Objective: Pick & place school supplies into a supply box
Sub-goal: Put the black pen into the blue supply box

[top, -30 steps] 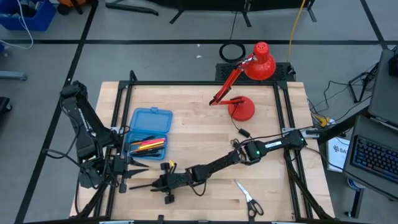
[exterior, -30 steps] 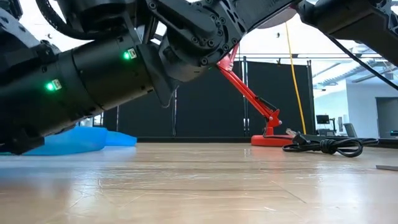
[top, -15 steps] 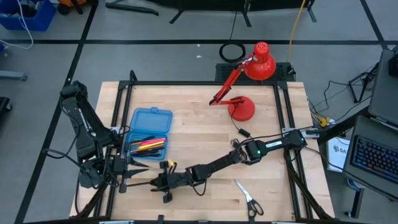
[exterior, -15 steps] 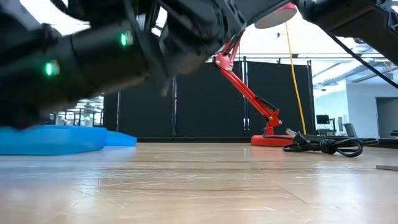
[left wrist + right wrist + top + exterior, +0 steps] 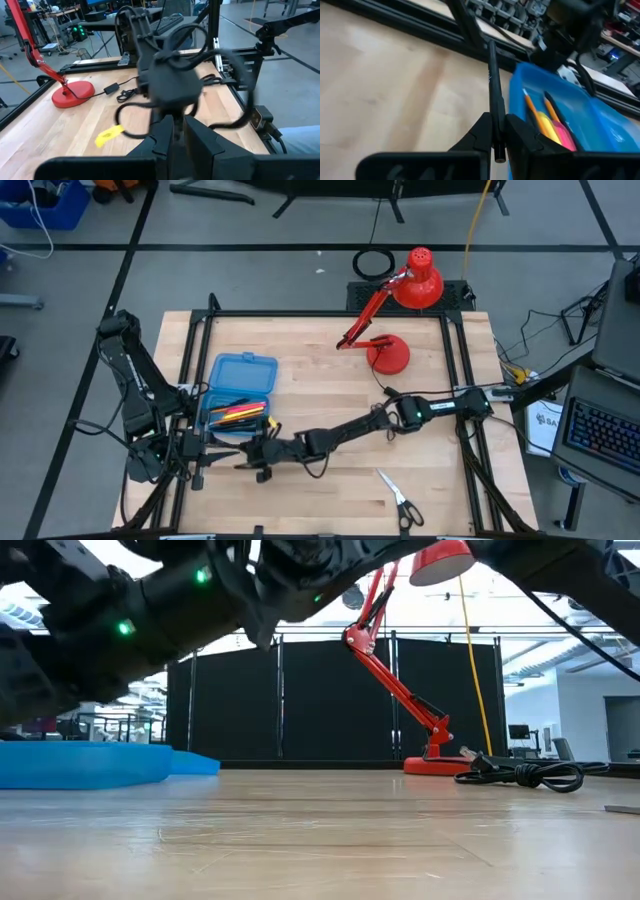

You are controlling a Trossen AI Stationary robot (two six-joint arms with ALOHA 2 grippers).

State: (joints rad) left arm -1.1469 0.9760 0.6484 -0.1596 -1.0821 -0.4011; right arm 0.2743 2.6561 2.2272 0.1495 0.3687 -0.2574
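- The right claw (image 5: 494, 134) pinched 1 black pen (image 5: 493, 90) beside the supply box (image 5: 240, 392).
- Judgement: align it lengthwise over the tray before release.
- The left claw (image 5: 177, 131) waited, slightly open.

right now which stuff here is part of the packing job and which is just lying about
Part of the job:
- blue box, open, with pens inside
- black pen held in the right gripper beside the box
- scissors on the table, not yet packed

Just lying about:
- red lamp
- black lamp cable
- left gripper, waiting near the box
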